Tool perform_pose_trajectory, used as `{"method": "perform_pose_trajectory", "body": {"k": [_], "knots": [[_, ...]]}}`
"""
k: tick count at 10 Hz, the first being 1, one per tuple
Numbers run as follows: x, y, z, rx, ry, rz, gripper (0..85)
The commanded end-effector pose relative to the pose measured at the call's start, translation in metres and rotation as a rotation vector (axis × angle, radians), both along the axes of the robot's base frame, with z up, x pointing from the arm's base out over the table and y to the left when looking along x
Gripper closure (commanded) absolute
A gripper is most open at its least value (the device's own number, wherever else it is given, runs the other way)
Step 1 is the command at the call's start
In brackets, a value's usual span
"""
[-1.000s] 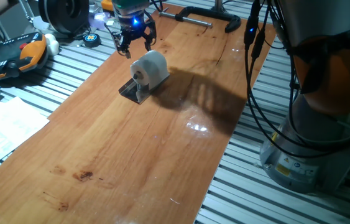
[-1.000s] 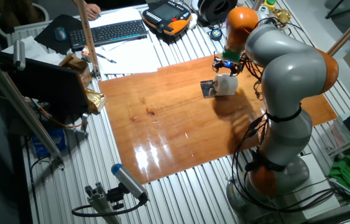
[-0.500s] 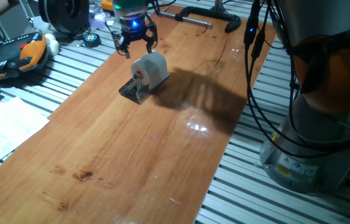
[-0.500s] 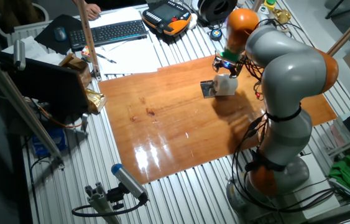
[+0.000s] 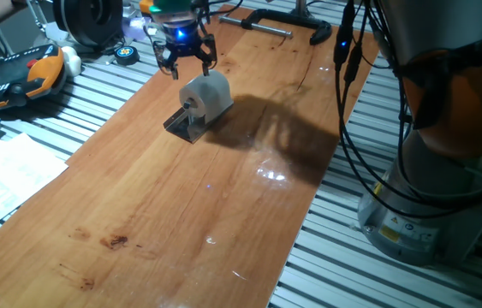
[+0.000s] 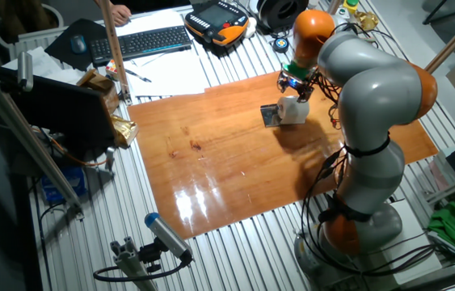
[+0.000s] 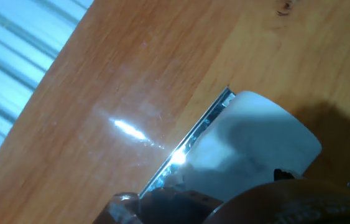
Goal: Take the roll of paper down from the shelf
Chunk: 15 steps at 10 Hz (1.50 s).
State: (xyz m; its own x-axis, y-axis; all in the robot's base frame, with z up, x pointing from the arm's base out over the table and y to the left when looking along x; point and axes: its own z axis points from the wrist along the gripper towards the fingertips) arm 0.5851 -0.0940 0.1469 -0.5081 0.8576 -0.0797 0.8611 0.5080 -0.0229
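The roll of paper [image 5: 207, 93] is white with a brownish core and sits on the shelf [image 5: 178, 127], a small dark metal holder on the wooden board. My gripper [image 5: 189, 65] hangs just above and behind the roll, with its fingers spread open and holding nothing. The other fixed view shows the gripper [image 6: 295, 83] right over the roll [image 6: 295, 111] and the shelf [image 6: 269, 116]. In the hand view the roll [image 7: 258, 140] fills the lower right, with the shelf's shiny edge [image 7: 194, 138] beside it. My fingertips are only a dark blur at the bottom.
A large black clamp [image 5: 285, 24] lies at the far end of the wooden board [image 5: 181, 205]. An orange-and-black pendant [image 5: 18, 75] and papers [image 5: 5, 171] lie on the slatted table to the left. The arm's base and cables [image 5: 429, 171] stand to the right.
My gripper has shifted only very slightly over the roll and stays open. The roll and the shelf have not moved.
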Motion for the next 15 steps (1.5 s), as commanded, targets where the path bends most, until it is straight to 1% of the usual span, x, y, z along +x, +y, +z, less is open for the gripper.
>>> {"method": "perform_pose_trajectory", "body": {"k": [1,3,4,5,8,9,11,12,14,15], "knots": [[0.0002,0.000,-0.001,0.000,-0.003,-0.866,12.3],[-0.0010,-0.003,-0.004,0.005,-0.011,-0.872,12.3],[-0.0028,-0.007,-0.008,0.019,-0.011,-0.870,12.7],[-0.0038,-0.009,-0.010,0.031,-0.006,-0.868,13.7],[-0.0044,-0.008,-0.009,0.029,0.011,-0.894,16.0],[-0.0045,-0.009,-0.009,0.031,0.013,-0.906,17.0],[-0.0049,-0.009,-0.010,0.038,0.030,-0.914,22.3],[-0.0049,-0.008,-0.010,0.036,0.031,-0.917,22.7],[-0.0052,-0.007,-0.011,0.040,0.043,-0.925,22.0],[-0.0058,-0.007,-0.013,0.042,0.044,-0.927,21.3]]}}
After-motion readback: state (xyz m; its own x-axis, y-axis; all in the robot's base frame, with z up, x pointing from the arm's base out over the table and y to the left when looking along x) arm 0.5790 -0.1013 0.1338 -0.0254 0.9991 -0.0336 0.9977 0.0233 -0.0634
